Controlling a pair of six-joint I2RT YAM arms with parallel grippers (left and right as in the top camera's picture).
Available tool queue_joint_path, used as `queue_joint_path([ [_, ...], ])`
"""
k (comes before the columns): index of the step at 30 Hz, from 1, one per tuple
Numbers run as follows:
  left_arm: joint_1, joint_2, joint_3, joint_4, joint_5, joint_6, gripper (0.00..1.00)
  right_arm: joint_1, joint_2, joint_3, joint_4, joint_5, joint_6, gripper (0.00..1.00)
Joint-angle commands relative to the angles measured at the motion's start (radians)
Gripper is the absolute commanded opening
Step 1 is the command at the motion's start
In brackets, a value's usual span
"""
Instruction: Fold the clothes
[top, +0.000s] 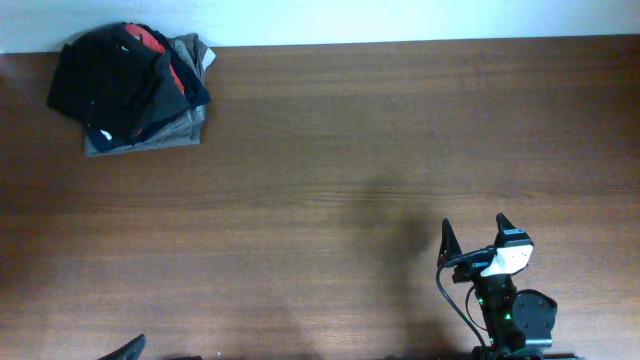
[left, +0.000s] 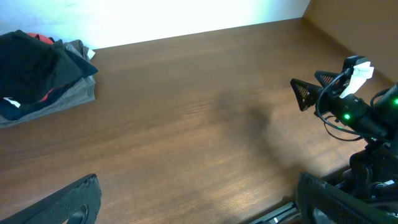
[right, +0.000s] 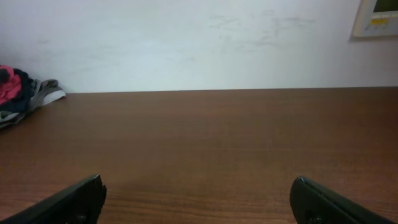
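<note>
Right gripper (top: 475, 234) sits near the front edge of the brown wooden table (top: 350, 130), toward its right side. Its two black fingers are spread wide with nothing between them. Its own camera shows the fingertips (right: 81, 196) low in the two corners, with bare wood across the gap.

Left gripper (left: 198, 183) is likewise spread wide and has hold of nothing. Its wrist view shows one dark finger at the lower left and the other at the lower right, above open tabletop. From overhead only a black tip of it pokes in at the bottom edge, toward the left.

Clothes lie in a small pile at the far left corner of the table, close to the white wall (right: 186, 43) and well apart from both grippers. A crumpled black garment (top: 105, 85) is heaped on top and covers most of the pile, with a small white mark showing on it. Beneath it lies a folded grey garment (top: 145, 142), its edges sticking out on the robot's side and on the right. A patch of red fabric (top: 150, 40) shows near the back of the heap. Whether the black cloth is one piece or more I cannot tell.

Seen from the left wrist, the right arm (left: 367, 118) stands at the right with a green light lit on it. A pale panel (right: 376, 18) hangs on the wall at the upper right of the right wrist view.
</note>
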Motion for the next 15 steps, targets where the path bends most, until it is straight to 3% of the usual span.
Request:
queue_joint_path([
  [1, -0.004, -0.008, -0.001, 0.000, -0.003, 0.020, 0.99, -0.006, -0.011, -0.010, 0.000, 0.016, -0.003, 0.98],
  [15, -0.004, -0.008, -0.001, 0.000, -0.003, 0.020, 0.99, -0.006, -0.010, -0.010, 0.000, 0.016, -0.003, 0.99],
])
